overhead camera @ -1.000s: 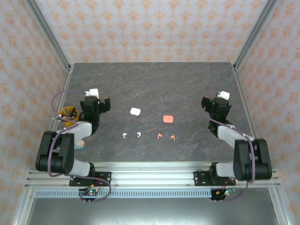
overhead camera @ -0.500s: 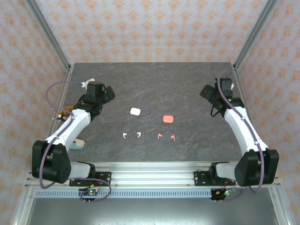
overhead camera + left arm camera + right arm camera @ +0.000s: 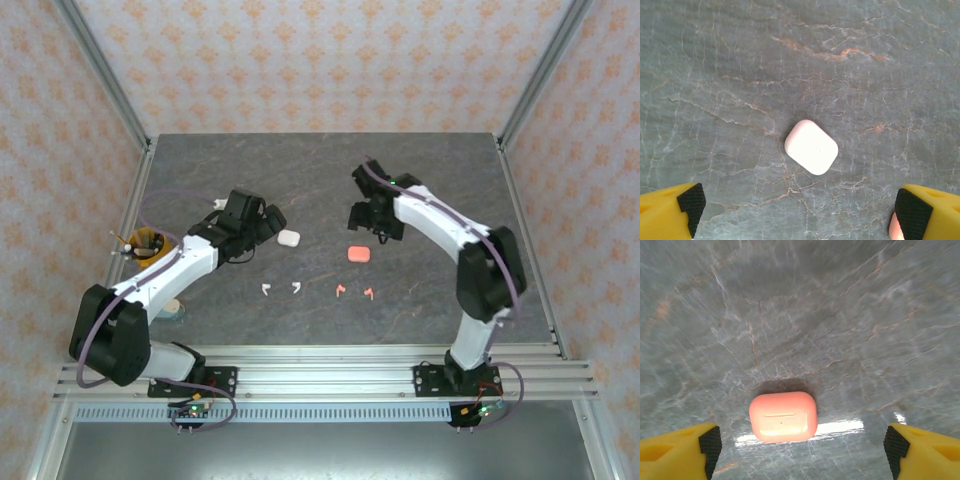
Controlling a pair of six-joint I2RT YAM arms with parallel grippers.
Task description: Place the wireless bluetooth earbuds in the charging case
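Both my arms have swung in from the outer edges of the table (image 3: pixel 200 170) toward its middle. My left gripper (image 3: pixel 801 207) now hangs over the white case (image 3: pixel 811 147), and my right gripper (image 3: pixel 802 444) over the pink case (image 3: pixel 783 416). I judge this to be the approach to the cases; no earbud has been handled yet.

Both pairs of jaws stand wide apart and hold nothing. The white case lies ahead of my left fingertips, near the centre line between them, untouched. The pink case sits a little left of centre between my right fingertips, also untouched, its lid down.

The white earbuds (image 3: pixel 266 289) and the pink earbuds (image 3: pixel 341 291) lie in a row nearer my bases, well apart from either gripper.
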